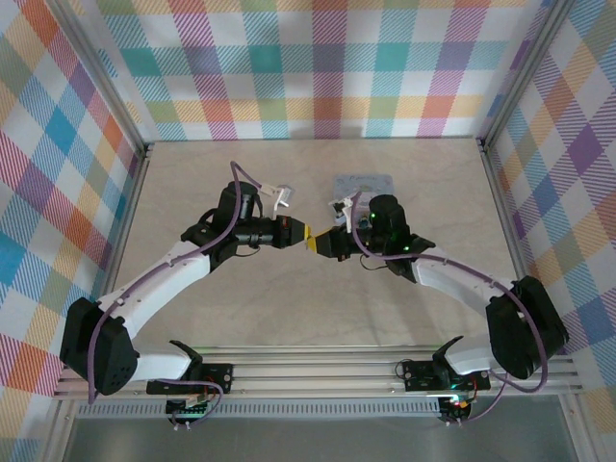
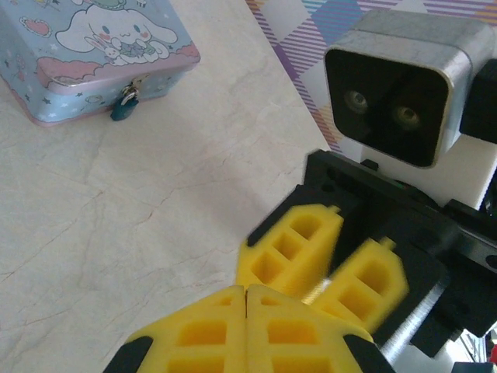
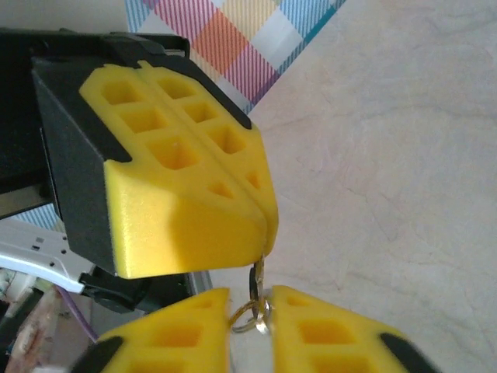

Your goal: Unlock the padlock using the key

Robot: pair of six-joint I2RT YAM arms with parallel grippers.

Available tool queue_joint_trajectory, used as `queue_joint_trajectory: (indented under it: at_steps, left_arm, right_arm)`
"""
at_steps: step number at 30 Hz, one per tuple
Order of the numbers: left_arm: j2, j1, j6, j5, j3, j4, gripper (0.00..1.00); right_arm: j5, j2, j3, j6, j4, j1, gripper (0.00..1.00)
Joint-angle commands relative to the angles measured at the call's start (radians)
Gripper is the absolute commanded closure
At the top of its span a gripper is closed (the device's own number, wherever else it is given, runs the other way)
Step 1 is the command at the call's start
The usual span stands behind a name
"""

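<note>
Over the middle of the table my two grippers meet tip to tip. My left gripper is shut on the key, whose shiny metal head sticks out of the seam between its yellow fingers. The key's ring hangs between the fingertips of my right gripper, which have closed in on it from both sides, with the ring filling the small gap. The padlock, tiny and dark, hangs on the front clasp of the pale blue cartoon tin, well away from both grippers.
The tin stands behind the right wrist, towards the back of the beige table. Plaid walls with aluminium posts close in three sides. The right arm's camera housing sits close in front of my left gripper.
</note>
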Motion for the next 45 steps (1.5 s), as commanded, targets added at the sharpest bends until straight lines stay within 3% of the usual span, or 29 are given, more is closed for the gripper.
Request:
queue_joint_trajectory:
  at_steps: [1, 6, 7, 9, 14, 24, 32, 42, 45]
  left_arm:
    - [-0.002, -0.005, 0.013, 0.027, 0.044, -0.01, 1.0]
    - [-0.011, -0.002, -0.012, 0.026, 0.039, -0.006, 1.0]
    - [-0.015, 0.001, -0.026, 0.029, 0.033, 0.004, 0.92]
    - [-0.03, 0.022, -0.074, 0.031, 0.015, 0.034, 0.64]
    - [-0.057, 0.061, -0.151, 0.03, -0.01, 0.071, 0.47]
    - [-0.04, 0.066, -0.19, 0.119, -0.054, 0.173, 0.52]
    - [0.016, 0.045, -0.145, 0.117, -0.005, 0.08, 0.59]
    - [0.063, -0.008, -0.124, -0.001, 0.087, -0.057, 0.65]
    - [0.066, -0.023, -0.154, -0.124, 0.119, -0.158, 0.66]
  right_arm:
    - [-0.031, 0.016, 0.032, -0.003, 0.04, -0.001, 0.95]
    - [-0.03, 0.011, 0.019, -0.017, 0.058, -0.002, 1.0]
    - [-0.028, 0.008, 0.016, -0.022, 0.057, -0.002, 1.0]
    - [-0.023, -0.002, 0.009, -0.034, 0.05, -0.002, 1.0]
    - [-0.013, -0.023, -0.005, -0.054, 0.033, -0.002, 1.0]
    - [-0.018, -0.038, -0.013, -0.055, 0.035, -0.002, 1.0]
    - [-0.02, -0.038, -0.012, -0.058, 0.023, -0.002, 1.0]
    - [0.085, -0.046, 0.025, -0.12, -0.1, 0.009, 1.0]
    - [0.153, -0.049, 0.038, -0.147, -0.152, 0.018, 1.0]
